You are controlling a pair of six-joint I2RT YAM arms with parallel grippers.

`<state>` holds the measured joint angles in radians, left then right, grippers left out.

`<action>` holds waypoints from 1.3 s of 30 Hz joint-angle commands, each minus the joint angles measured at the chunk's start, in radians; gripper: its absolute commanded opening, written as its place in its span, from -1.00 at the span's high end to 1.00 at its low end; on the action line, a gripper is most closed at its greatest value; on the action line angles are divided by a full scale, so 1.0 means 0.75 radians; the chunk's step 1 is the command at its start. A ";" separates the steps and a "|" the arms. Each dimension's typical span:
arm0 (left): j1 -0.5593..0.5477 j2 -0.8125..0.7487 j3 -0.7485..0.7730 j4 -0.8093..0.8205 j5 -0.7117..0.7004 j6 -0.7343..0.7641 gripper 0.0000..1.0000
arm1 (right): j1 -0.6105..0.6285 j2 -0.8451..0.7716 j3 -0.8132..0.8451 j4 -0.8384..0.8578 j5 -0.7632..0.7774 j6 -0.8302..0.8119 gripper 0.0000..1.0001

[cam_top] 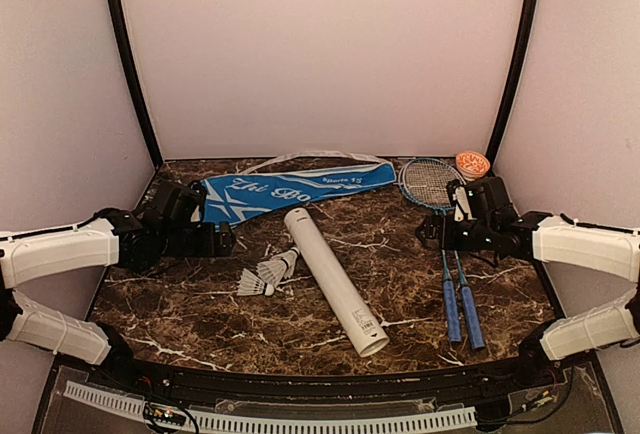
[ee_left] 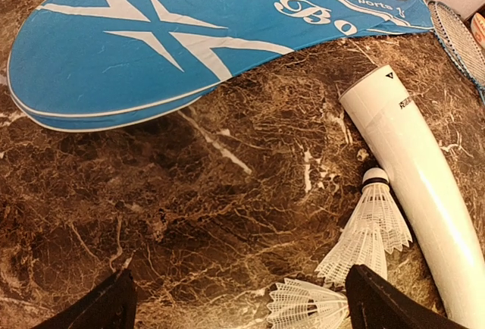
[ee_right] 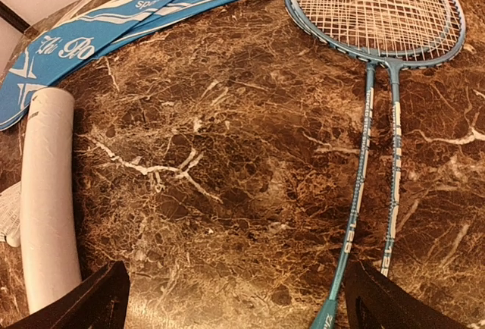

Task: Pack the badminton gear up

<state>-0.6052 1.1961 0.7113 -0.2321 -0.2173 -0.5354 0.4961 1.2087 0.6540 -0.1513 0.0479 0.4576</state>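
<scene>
A blue racket cover with white lettering lies at the back left; it also shows in the left wrist view and the right wrist view. A long white tube lies diagonally mid-table, also in the wrist views. Three white shuttlecocks lie left of it. Two blue-handled rackets lie at the right. My left gripper is open and empty above the marble. My right gripper is open and empty beside the racket shafts.
A small orange-patterned bowl sits at the back right corner, beyond the racket heads. The marble table is walled by pale panels on three sides, with a black rim along the near edge.
</scene>
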 commanded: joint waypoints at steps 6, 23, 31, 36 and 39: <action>-0.005 -0.120 -0.020 0.086 0.112 0.150 -0.98 | 0.070 0.141 0.300 -0.171 -0.240 -0.194 -0.99; -0.005 -0.390 -0.154 0.204 0.221 0.227 -0.98 | 0.485 0.663 0.807 -0.523 -0.160 -0.129 -0.99; -0.005 -0.410 -0.165 0.213 0.216 0.228 -0.98 | 0.601 0.829 0.931 -0.554 -0.210 -0.080 -0.99; -0.006 -0.414 -0.168 0.223 0.229 0.225 -0.98 | 0.606 0.906 0.935 -0.510 -0.241 -0.019 -0.99; -0.024 -0.416 -0.146 0.234 0.277 0.201 -0.98 | 0.605 0.931 0.904 -0.469 -0.227 0.007 -0.99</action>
<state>-0.6052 0.9047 0.5995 -0.0887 -0.0559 -0.3771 0.9489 1.8824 1.3354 -0.5465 -0.1211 0.4175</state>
